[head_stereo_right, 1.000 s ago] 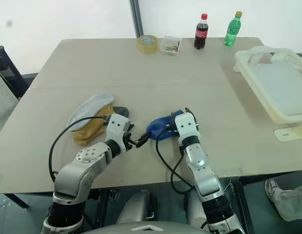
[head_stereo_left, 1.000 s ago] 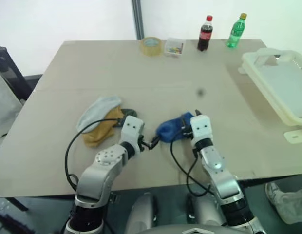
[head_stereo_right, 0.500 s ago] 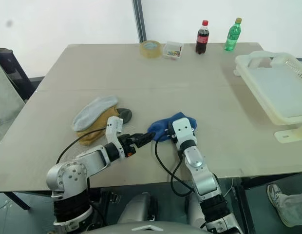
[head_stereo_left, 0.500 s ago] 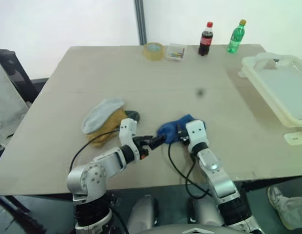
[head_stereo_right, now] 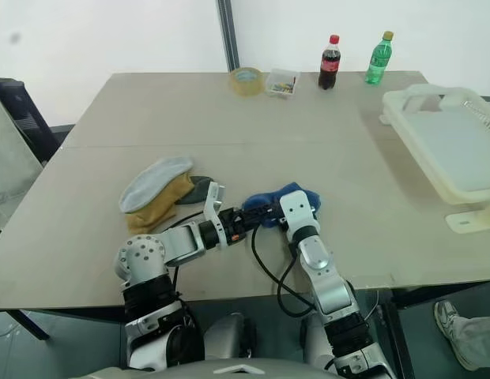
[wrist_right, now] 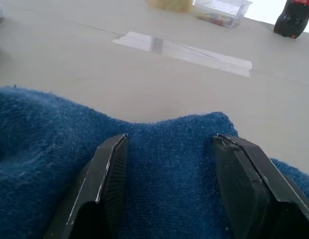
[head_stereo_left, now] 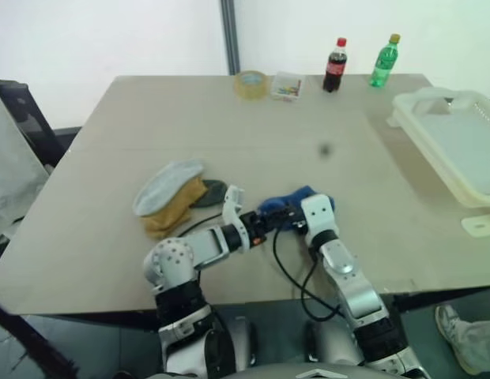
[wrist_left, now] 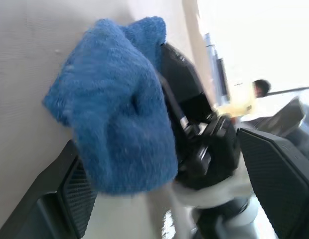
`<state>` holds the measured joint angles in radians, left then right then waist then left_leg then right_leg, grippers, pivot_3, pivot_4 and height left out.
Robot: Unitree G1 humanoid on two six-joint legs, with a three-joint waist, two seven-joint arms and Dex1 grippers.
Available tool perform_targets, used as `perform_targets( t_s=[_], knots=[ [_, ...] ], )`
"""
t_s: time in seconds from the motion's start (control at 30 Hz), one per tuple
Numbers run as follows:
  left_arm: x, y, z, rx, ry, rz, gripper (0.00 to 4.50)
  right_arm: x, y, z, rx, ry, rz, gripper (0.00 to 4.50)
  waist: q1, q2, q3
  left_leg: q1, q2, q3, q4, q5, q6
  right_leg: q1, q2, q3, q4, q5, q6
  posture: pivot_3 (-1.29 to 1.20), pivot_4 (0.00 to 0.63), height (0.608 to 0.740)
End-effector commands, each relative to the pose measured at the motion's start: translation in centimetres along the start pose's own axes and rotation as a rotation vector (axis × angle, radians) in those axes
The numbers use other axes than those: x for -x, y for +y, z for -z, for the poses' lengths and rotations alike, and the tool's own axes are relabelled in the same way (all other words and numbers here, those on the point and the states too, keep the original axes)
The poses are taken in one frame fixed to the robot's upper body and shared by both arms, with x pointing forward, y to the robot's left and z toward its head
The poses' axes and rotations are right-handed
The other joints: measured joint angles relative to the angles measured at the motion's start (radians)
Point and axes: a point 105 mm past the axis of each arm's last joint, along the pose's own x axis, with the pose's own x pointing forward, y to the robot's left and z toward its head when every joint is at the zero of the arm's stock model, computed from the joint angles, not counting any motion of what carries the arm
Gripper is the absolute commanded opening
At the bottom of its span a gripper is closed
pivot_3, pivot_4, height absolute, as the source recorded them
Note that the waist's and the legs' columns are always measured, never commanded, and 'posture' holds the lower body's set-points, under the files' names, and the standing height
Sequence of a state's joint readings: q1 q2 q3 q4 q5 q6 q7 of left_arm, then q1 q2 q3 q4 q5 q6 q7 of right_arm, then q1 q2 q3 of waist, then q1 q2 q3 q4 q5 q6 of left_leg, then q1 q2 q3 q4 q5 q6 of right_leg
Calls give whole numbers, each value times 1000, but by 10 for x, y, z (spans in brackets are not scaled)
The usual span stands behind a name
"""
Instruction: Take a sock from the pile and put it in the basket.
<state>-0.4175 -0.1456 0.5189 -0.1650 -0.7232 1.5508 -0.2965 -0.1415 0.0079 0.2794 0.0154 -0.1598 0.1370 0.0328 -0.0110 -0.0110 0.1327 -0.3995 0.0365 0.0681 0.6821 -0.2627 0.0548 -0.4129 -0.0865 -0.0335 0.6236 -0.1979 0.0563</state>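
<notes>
blue sock (head_stereo_right: 283, 197) lies on the table (head_stereo_right: 324, 142), apart from the pile (head_stereo_right: 154, 193), right gripper (wrist_right: 169, 164) fingers spread over it, left gripper (head_stereo_right: 257, 213) open alongside, basket (head_stereo_right: 450, 150) well apart.

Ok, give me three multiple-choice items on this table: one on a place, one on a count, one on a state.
1. Where does the off-white slotted plastic basket sit?
A. at the table's right edge
B. at the table's centre
C. on the floor

2. How many bottles stand at the table's far edge?
A. one
B. two
C. four

3. How do the left gripper's jaws stand?
A. shut on a yellow sock
B. shut on the tape roll
C. wide open

Key:
1 A, the basket overhangs the right edge.
2 B, a red-capped cola bottle and a green plastic bottle.
3 C, the left gripper has its jaws spread beside the royal blue sock.
</notes>
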Motion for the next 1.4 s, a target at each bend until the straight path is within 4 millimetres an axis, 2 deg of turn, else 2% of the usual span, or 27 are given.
perform_targets(
  t_s=[0.03, 0.23, 0.4, 0.67, 0.93, 1.3, 1.33, 1.4],
  knots=[
    [-13, -17, 9, 129, -7, 143, 4417, 1, -9, -3, 20, -8, 22, 2790, -3, -2, 3, -1, 0, 0, 0, 0, 0, -1, 0, 0, 0, 0, 0, 0, 150, 740],
    [-14, -37, 3, 188, -54, 307, 4417, 2, -17, -4, 34, -5, 31, 2790, -1, -7, 8, -5, 0, -1, -1, 0, 0, -5, 0, 0, -1, 1, -2, 0, 150, 740],
    [-16, -56, -5, 230, -98, 445, 4417, 3, -21, -5, 48, -1, 33, 2790, 0, -8, 9, -16, 0, -1, 0, 0, 0, -14, 0, -1, 0, 3, -4, 0, 150, 740],
    [-25, -60, -16, 279, -156, 475, 4417, 4, -26, -6, 66, 5, 28, 2790, 2, -10, 11, -16, 0, -1, 0, 0, 0, -14, 0, -1, -1, 3, -4, 0, 150, 740],
    [-42, -67, -15, 291, -134, 491, 4417, 5, -28, -10, 98, 5, 12, 2790, 3, -11, 12, -17, -1, -1, 0, 0, 0, -14, 1, -1, -1, 3, -5, 0, 150, 740],
    [-42, -68, -20, 287, -150, 512, 4417, 26, -35, -42, 254, -11, -104, 2790, 2, -11, 17, -17, -1, 0, 0, 0, 0, -15, 1, -1, -1, 3, -4, 0, 150, 740],
    [-42, -68, -21, 283, -152, 514, 4500, 28, -37, -43, 269, -6, -109, 3307, 2, -11, 17, -17, -1, 0, 0, 0, 0, -15, 2, -1, -1, 3, -4, 0, 150, 740],
    [-43, -69, -20, 280, -150, 515, 4500, 33, -45, -45, 285, 1, -100, 4035, 3, -11, 18, -17, -3, 0, 0, 0, 0, -15, 2, -1, -1, 3, -4, 0, 150, 740]
  ],
)
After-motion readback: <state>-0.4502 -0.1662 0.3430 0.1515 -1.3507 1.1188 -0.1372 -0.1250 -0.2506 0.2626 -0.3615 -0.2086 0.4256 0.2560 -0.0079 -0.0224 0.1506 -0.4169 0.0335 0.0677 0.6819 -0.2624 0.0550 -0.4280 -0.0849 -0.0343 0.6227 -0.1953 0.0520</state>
